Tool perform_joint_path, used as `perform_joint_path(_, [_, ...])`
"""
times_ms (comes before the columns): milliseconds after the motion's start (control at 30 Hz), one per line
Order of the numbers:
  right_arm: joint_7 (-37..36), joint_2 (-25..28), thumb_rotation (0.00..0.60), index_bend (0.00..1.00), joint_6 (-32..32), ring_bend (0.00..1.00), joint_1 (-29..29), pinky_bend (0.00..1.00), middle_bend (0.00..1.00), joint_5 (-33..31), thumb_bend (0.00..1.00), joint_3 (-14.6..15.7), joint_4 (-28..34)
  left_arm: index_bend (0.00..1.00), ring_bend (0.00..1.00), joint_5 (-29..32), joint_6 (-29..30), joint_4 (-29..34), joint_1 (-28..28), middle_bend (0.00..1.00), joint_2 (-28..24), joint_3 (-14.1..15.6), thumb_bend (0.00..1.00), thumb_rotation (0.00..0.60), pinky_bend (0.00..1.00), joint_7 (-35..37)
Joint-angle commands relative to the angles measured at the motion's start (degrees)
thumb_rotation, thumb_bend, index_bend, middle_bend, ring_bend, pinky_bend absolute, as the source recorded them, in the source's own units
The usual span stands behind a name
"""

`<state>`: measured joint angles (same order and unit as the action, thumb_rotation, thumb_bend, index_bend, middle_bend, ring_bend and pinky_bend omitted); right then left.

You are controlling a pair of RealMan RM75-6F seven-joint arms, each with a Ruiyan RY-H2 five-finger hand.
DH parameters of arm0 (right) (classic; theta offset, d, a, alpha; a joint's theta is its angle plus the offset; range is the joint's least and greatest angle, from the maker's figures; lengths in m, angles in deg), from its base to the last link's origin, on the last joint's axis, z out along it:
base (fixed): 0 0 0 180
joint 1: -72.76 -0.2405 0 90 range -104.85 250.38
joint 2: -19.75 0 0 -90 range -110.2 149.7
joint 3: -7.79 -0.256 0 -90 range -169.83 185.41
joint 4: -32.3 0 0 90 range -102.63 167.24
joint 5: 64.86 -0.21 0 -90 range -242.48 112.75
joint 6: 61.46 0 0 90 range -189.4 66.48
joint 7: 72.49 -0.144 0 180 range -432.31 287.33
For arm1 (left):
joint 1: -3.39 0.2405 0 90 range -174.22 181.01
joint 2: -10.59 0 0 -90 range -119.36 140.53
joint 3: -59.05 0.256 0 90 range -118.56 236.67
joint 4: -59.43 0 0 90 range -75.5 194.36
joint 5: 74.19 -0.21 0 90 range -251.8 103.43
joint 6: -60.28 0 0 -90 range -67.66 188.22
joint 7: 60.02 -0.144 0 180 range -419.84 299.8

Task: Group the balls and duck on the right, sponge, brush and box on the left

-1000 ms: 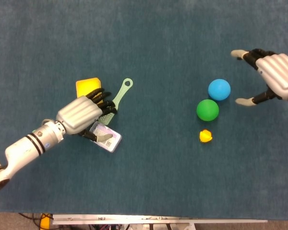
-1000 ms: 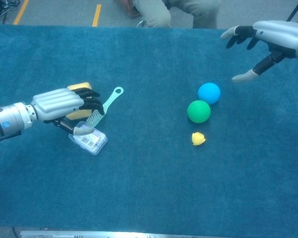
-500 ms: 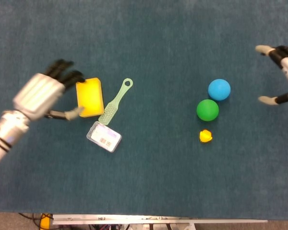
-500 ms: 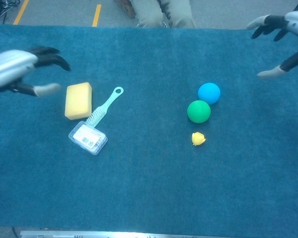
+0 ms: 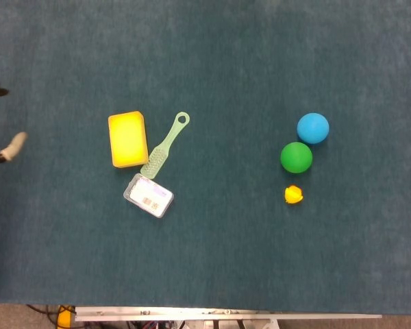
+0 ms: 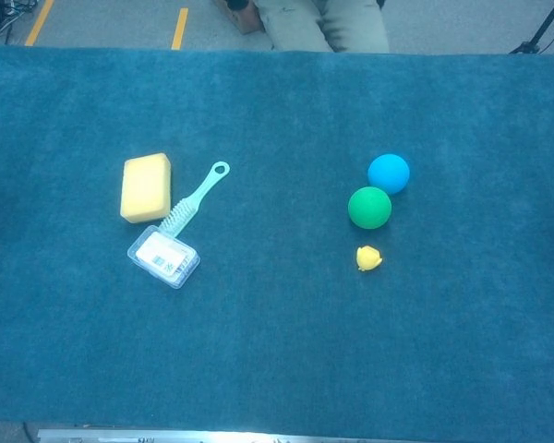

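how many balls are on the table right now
2. The blue ball lies on the right side of the table; the green ball sits just in front of it toward the robot, close beside it. Nothing in either view stands tall enough to hide another.

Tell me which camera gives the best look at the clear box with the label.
The head view. It looks straight down on the box, so the whole lid and its printed label show flat. The chest view shows the same box at a slant, so its near side wall shows, but the label is foreshortened and harder to read.
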<state>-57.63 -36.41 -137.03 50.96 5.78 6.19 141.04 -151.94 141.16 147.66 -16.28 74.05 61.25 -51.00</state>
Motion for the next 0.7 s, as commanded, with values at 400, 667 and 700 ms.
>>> perform_joint_path(400, [-0.51, -0.49, 0.6, 0.14, -5.43, 0.17, 7.67, 0.24, 0.24, 3.08, 0.16, 1.68, -0.53, 0.22, 0.02, -2.97, 10.34, -0.97, 10.18, 0.18, 0.01, -0.46, 0.25, 0.255, 0.0, 1.05])
perform_joint_path(667, [-0.1, -0.19, 0.6, 0.14, -4.48, 0.17, 8.26, 0.24, 0.24, 2.87, 0.16, 0.82, -0.09, 0.22, 0.02, -3.41, 9.07, -0.68, 11.37, 0.17, -0.95, -1.1, 0.25, 0.255, 0.0, 0.25])
perform_joint_path(700, [0.14, -0.15, 0.6, 0.14, -4.43, 0.17, 8.34, 0.24, 0.24, 2.91, 0.15, 0.77, 0.03, 0.22, 0.02, -3.45, 8.87, -0.7, 11.43, 0.17, -1.02, -1.19, 0.25, 0.254, 0.0, 0.09])
